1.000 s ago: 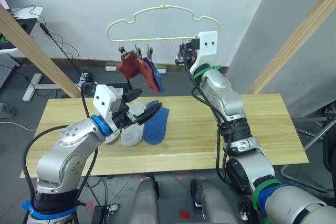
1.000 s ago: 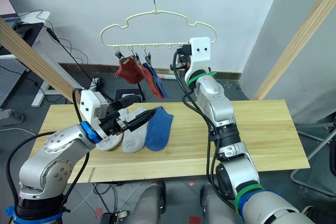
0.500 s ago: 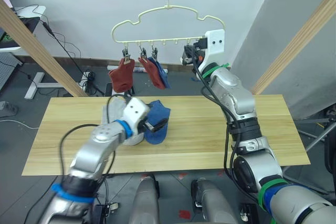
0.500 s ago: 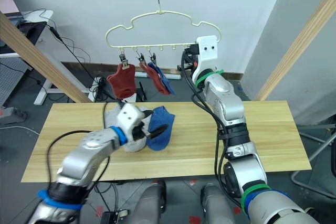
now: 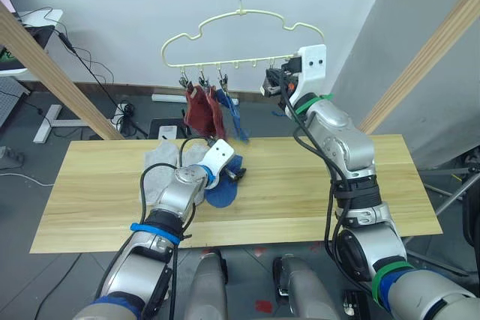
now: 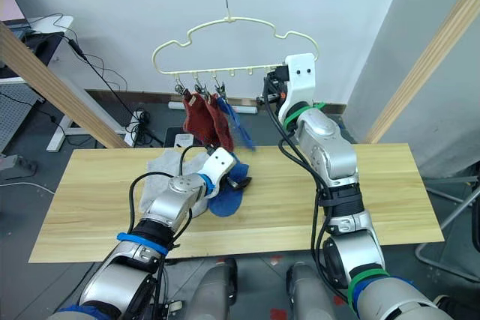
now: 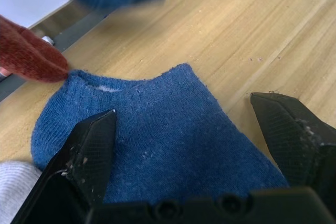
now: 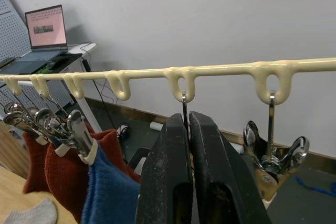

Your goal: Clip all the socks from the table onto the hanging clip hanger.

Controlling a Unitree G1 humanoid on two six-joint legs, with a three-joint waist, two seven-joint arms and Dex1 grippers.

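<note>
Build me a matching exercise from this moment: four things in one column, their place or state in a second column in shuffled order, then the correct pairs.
Things:
1. blue sock on the table
2. two rust red socks
3. light grey socks
4. right gripper

Place or state:
A. hanging from clips on the clip hanger
B. jaws shut on a clip wire of the hanger
C. lying flat between the open jaws of the left gripper
D. lying on the table, on the robot's left of the blue sock

Pairs: 1-C, 2-A, 3-D, 4-B
</note>
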